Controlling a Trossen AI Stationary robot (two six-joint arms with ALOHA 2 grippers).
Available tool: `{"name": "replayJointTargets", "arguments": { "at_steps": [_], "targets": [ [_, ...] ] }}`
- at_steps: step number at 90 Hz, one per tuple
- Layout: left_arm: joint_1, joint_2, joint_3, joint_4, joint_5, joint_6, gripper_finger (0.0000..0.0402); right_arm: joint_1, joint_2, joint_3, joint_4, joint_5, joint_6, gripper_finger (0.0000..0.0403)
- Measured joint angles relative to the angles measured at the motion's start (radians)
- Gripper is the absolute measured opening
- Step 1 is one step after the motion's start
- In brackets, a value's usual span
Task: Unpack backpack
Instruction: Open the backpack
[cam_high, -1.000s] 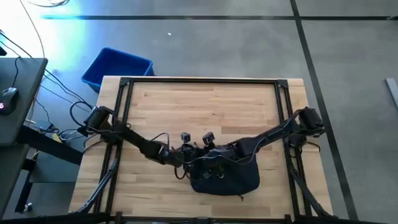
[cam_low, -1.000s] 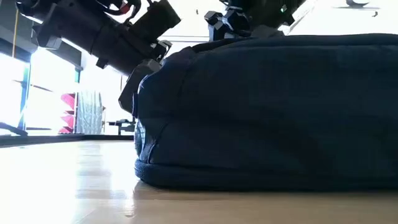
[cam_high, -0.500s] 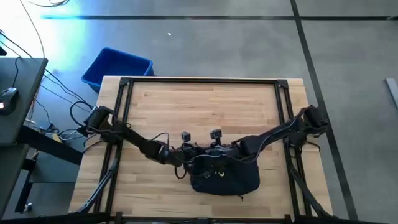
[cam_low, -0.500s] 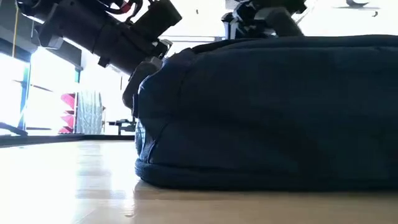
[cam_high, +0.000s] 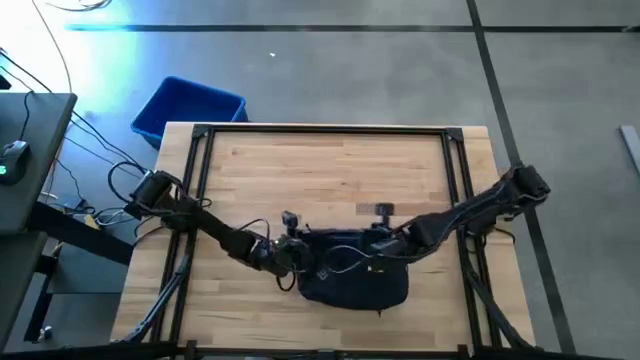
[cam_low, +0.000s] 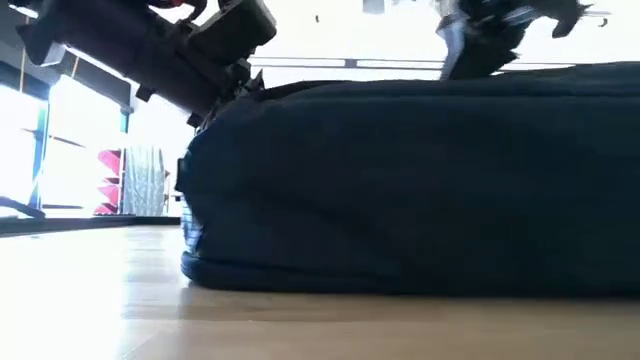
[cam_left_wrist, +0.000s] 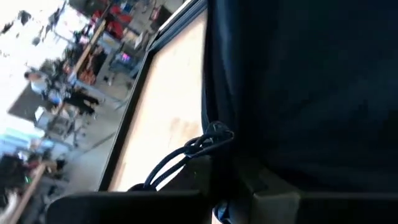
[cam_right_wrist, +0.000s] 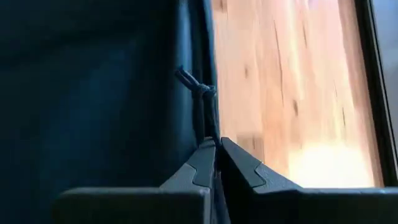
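Our right gripper (cam_right_wrist: 216, 149) pinches the zip cord (cam_right_wrist: 198, 93) at the backpack (cam_high: 352, 275) rim to draw it open; our left gripper (cam_high: 284, 262) braces the opposite end, grip unclear

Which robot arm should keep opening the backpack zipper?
Right. Its gripper is pinched on the zipper cord of the backpack; the left gripper is at the bag's other end.
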Motion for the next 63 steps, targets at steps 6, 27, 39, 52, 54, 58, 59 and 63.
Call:
{"name": "replayJointTargets", "arguments": {
  "at_steps": [6, 27, 39, 52, 54, 58, 59, 63],
  "targets": [
    [0.015, -0.019, 0.001, -0.049, -0.002, -0.061, 0.0001, 0.045, -0.022, -0.013, -0.055, 0.002, 0.094, 0.0000],
    [0.050, -0.036, 0.001, -0.165, 0.012, -0.214, 0.0000, 0.232, -0.104, -0.170, -0.068, 0.041, 0.466, 0.0000],
    [0.069, -0.036, 0.001, -0.173, 0.031, -0.293, 0.0000, 0.318, -0.117, -0.255, 0.010, 0.043, 0.636, 0.0000],
    [0.101, -0.039, 0.001, -0.268, 0.025, -0.414, 0.0000, 0.387, -0.116, -0.284, 0.093, -0.030, 0.724, 0.0002],
    [0.107, -0.040, 0.002, -0.294, 0.019, -0.440, 0.0000, 0.396, -0.117, -0.284, 0.112, -0.053, 0.733, 0.0002],
    [0.122, -0.040, 0.000, -0.342, 0.019, -0.489, 0.0000, 0.413, -0.117, -0.285, 0.139, -0.045, 0.741, 0.0002],
    [0.126, -0.040, -0.001, -0.354, 0.019, -0.500, 0.0000, 0.417, -0.117, -0.285, 0.142, -0.044, 0.742, 0.0002],
    [0.138, -0.037, -0.002, -0.391, 0.024, -0.532, 0.0000, 0.431, -0.117, -0.285, 0.150, -0.032, 0.742, 0.0002]
  ]
}}
